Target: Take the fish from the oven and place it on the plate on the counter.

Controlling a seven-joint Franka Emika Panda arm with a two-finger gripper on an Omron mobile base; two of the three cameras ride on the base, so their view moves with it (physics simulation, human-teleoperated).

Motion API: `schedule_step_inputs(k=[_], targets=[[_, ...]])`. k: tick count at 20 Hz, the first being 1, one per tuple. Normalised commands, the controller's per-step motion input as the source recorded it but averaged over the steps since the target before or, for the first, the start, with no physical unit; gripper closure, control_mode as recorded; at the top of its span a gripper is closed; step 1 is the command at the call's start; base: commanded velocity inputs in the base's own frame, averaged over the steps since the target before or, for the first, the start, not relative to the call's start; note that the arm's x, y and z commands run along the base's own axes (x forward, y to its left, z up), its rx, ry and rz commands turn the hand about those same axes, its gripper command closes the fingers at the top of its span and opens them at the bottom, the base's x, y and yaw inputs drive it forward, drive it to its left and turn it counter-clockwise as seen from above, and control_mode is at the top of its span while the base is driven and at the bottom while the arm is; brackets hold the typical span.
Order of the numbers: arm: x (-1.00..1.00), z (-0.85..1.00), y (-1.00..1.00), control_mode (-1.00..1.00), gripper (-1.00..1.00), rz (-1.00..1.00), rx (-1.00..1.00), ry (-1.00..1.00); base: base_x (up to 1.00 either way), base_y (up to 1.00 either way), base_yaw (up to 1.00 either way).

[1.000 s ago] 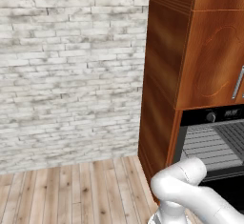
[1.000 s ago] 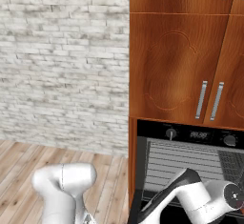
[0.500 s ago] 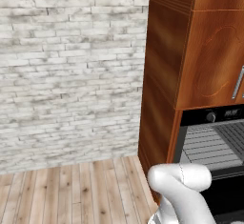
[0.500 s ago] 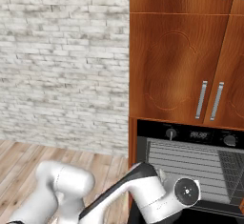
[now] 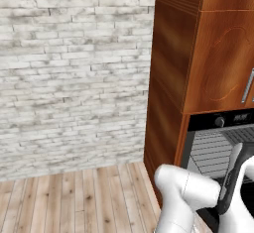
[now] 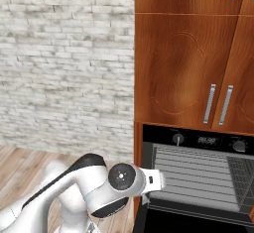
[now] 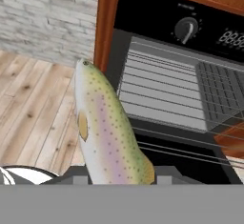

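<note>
We see the pincer (image 7: 116, 180) closed around the fish (image 7: 106, 127), which rises from between its fingers, outside the open oven (image 7: 171, 89) and in front of its wire racks (image 7: 162, 92).

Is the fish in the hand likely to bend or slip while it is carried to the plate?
The fish sticks out straight from the hand without drooping, so it seems stiff. Its skin looks smooth and its body tapers, so it might slip. Gripped at one end, it could pivot.
</note>
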Motion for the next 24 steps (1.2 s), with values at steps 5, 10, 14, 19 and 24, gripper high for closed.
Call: schedule_step_inputs(k=[5, 10, 14, 19, 24], targets=[[0.0, 0.57, 1.0, -1.0, 1.0, -0.07, -0.13, 0.0, 0.0, 0.0, 0.0], [0.02, 0.58, 0.95, -1.0, 1.0, -0.1, -0.06, 0.0, 0.0, 0.0, 0.0], [0.16, 0.5, 0.7, -1.0, 1.0, -0.14, 0.0, 0.01, 0.0, 0.0, 0.0], [0.16, 0.06, 0.53, -1.0, 1.0, -0.15, 0.0, -0.01, 0.0, 0.0, 0.0], [0.11, 0.0, 0.62, -1.0, 1.0, -0.17, 0.0, -0.12, 0.0, 0.0, 0.0]])
